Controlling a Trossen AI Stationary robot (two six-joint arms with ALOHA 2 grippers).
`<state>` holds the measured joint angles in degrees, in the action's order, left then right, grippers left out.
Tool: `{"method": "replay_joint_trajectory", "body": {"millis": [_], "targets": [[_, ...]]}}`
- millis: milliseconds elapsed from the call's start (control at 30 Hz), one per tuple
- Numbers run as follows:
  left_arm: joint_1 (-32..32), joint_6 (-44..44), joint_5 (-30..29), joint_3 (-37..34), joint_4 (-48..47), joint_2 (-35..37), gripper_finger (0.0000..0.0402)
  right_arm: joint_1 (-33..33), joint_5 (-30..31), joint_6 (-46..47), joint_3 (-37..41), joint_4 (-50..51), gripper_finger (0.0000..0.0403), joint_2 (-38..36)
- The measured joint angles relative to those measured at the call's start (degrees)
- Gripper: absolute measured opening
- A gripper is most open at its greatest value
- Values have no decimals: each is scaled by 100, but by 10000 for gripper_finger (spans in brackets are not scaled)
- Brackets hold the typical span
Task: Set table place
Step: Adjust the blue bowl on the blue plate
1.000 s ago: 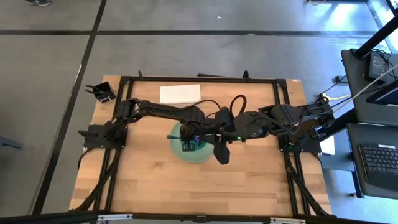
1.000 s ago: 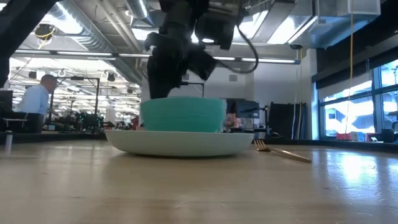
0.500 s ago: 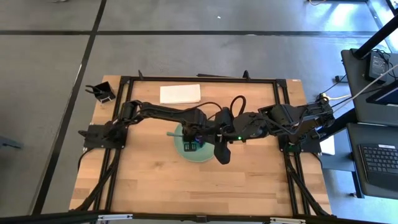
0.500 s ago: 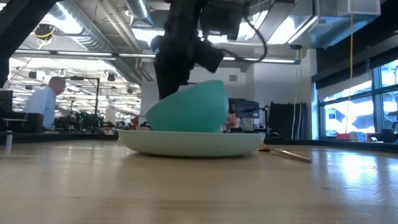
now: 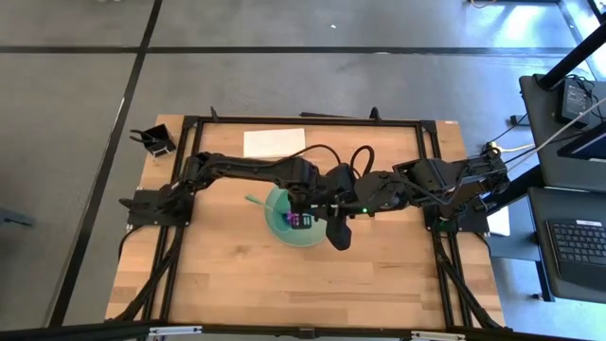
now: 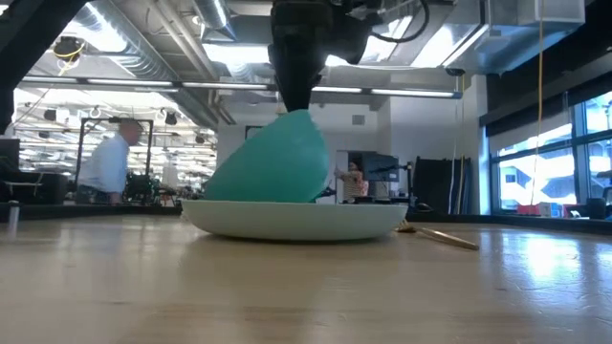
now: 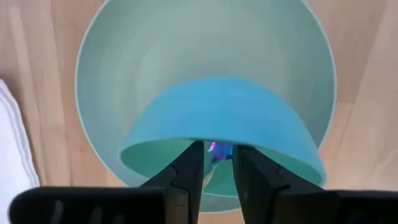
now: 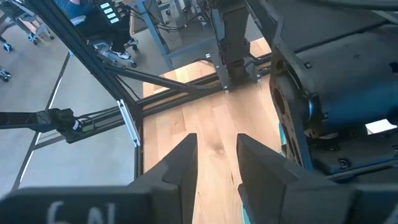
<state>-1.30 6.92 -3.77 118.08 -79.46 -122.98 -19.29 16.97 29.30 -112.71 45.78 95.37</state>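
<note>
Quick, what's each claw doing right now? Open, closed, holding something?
Left gripper: part open at the rim of the teal bowl, tipping it up on the pale green plate.
Right gripper: open, holding nothing.

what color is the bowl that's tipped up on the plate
The bowl is teal, on the pale green plate; the low view shows it best.

Overhead and table-level views share the plate [image 5: 308, 237]; 2 wrist views.
</note>
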Motion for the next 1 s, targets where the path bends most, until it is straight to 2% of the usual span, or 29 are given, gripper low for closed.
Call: {"method": "replay_joint_trajectory", "body": {"millis": [300, 600, 800, 1000], "targets": [[-15, 26, 2, 0, 28, 0, 69, -2, -2, 11, 0, -2, 114, 0], [-17, 0, 48, 0, 464, -20, 69, -2, -1, 46, 0, -2, 114, 0], [-11, -191, 231, 2, 641, -440, 69, -2, -3, 44, 0, -5, 114, 109], [-60, -118, 165, -9, 605, -811, 69, -2, -17, 48, 0, 247, 114, 308]]}}
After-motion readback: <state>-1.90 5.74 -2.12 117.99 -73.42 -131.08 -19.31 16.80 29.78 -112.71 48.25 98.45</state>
